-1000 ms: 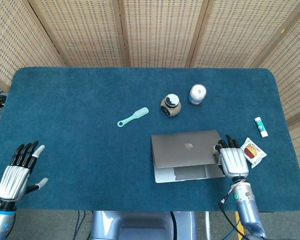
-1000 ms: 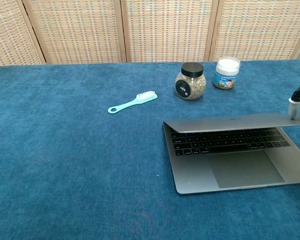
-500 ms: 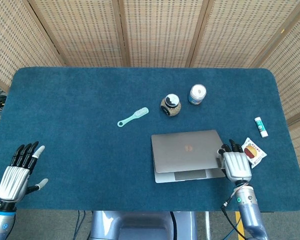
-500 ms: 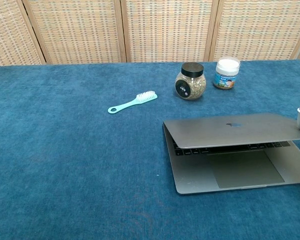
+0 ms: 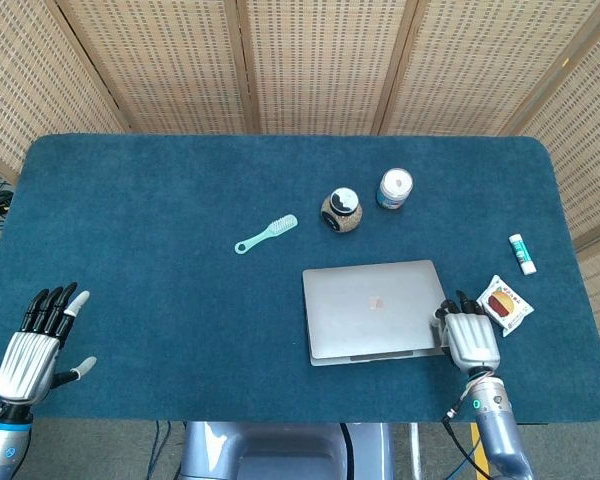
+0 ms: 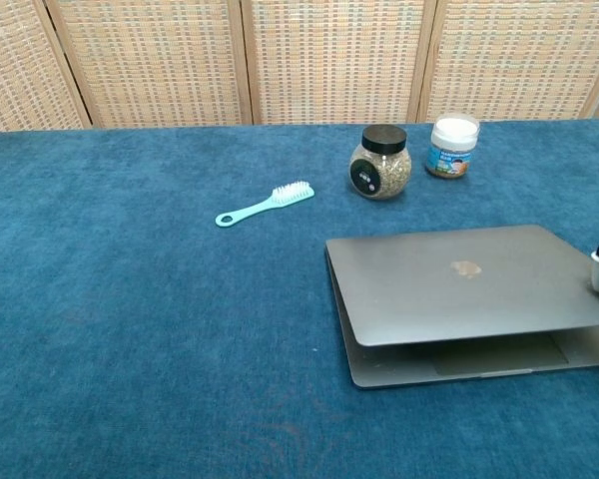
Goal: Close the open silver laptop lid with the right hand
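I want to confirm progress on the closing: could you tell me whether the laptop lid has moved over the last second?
Yes. The laptop lid has swung down toward its base, pressed by the right hand; a narrow gap remains.

The silver laptop [image 5: 372, 308] is lying nearly shut, its lid [image 6: 464, 282] hanging just above the base, immediately left of the right hand [image 5: 469, 335].

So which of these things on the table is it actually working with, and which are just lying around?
In the job:
silver laptop, lid nearly shut
right hand, fingers at the lid's right edge

Just lying about:
mint brush
black-lidded jar
white-lidded jar
snack packet
small white tube
left hand, idle
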### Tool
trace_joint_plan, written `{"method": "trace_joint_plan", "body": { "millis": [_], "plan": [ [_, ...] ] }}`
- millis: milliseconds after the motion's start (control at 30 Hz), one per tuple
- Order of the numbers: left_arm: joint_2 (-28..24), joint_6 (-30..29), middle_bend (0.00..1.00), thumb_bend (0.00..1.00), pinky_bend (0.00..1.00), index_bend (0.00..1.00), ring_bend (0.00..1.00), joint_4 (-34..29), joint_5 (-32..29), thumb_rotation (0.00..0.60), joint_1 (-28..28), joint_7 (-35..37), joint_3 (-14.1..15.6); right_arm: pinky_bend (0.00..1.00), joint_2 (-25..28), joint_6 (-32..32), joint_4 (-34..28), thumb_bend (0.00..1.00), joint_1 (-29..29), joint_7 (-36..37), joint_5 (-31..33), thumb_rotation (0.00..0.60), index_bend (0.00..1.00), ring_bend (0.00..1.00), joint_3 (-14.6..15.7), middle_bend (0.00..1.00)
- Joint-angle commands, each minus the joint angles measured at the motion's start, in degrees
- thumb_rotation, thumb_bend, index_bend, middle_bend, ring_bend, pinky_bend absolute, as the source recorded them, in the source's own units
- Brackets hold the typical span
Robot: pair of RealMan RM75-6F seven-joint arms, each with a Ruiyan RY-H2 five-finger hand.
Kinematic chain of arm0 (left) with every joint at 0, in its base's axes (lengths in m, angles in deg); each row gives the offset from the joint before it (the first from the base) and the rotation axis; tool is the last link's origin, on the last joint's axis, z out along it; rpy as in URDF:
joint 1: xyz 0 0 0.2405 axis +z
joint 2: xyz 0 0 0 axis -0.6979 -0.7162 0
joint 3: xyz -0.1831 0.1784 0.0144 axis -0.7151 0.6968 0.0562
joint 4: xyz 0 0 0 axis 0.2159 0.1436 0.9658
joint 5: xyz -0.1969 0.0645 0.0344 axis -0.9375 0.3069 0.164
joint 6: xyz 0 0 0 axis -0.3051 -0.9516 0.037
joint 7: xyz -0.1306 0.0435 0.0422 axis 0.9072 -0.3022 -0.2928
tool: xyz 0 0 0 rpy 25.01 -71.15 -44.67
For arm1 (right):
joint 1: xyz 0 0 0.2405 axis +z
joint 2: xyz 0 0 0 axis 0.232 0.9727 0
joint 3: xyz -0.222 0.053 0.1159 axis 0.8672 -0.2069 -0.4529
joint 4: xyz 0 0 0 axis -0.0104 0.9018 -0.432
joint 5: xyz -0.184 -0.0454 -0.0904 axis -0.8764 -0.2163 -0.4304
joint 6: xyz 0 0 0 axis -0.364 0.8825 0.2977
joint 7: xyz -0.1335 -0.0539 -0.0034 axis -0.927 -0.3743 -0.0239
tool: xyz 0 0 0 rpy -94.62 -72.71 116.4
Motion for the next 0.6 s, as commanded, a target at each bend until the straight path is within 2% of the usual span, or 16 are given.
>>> {"method": "trace_joint_plan", "body": {
  "millis": [33, 600],
  "plan": [
    [0.0, -0.1, 0.0, 0.01, 0.0, 0.0, 0.0, 0.0, 0.0, 0.6, 0.0, 0.0, 0.0, 0.14, -1.0, -0.9, 1.3, 1.0, -0.4, 0.8, -0.1, 0.6, 0.42, 0.07, 0.4, 0.26],
    [-0.1, -0.3, 0.0, 0.01, 0.0, 0.0, 0.0, -0.1, 0.1, 0.6, 0.1, 0.1, -0.1, 0.14, -5.8, -4.3, 6.9, 1.0, -1.7, 3.7, -1.5, 0.6, 0.42, 0.07, 1.2, 0.26]
  ]
}}
